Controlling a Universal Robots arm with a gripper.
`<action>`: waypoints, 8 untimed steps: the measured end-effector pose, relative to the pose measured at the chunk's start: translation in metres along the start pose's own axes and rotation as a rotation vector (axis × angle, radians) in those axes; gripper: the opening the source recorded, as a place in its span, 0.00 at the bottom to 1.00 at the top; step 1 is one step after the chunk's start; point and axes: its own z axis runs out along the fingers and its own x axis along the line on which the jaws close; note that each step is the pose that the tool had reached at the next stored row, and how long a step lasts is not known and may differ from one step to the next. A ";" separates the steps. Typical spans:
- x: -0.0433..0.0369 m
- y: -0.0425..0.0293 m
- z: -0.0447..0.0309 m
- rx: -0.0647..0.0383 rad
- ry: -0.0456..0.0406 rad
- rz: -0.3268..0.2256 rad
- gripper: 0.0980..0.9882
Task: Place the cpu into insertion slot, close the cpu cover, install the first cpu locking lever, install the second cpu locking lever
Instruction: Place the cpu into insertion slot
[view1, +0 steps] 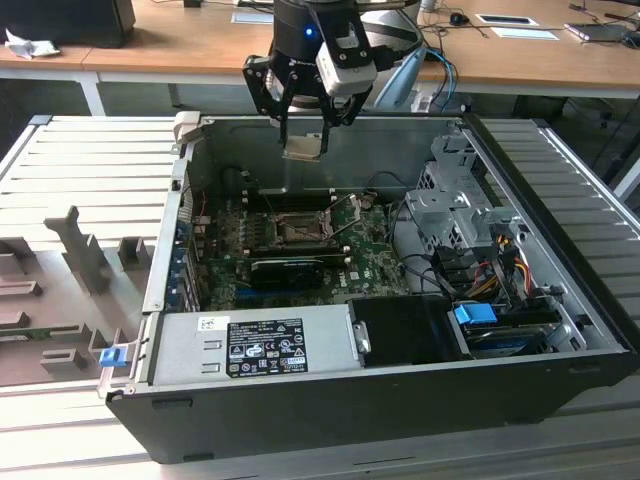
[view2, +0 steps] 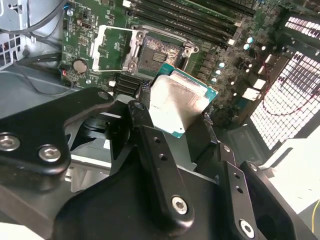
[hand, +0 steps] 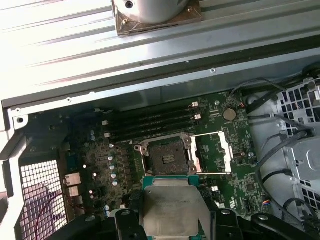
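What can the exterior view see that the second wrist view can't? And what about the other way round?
Exterior view: the whole black computer case, its labelled power supply and the wooden desks behind. Second wrist view: a round coin battery and a white mesh vent, seen up close. Both: the gripper holding the cpu, the empty insertion slot, and the cpu cover flipped open.
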 end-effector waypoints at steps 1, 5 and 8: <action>0.0000 0.0000 0.0001 0.000 -0.0011 0.013 0.48; 0.0000 0.0000 0.0003 -0.001 -0.0040 0.046 0.48; 0.0000 -0.0001 0.0008 -0.002 -0.0056 0.065 0.48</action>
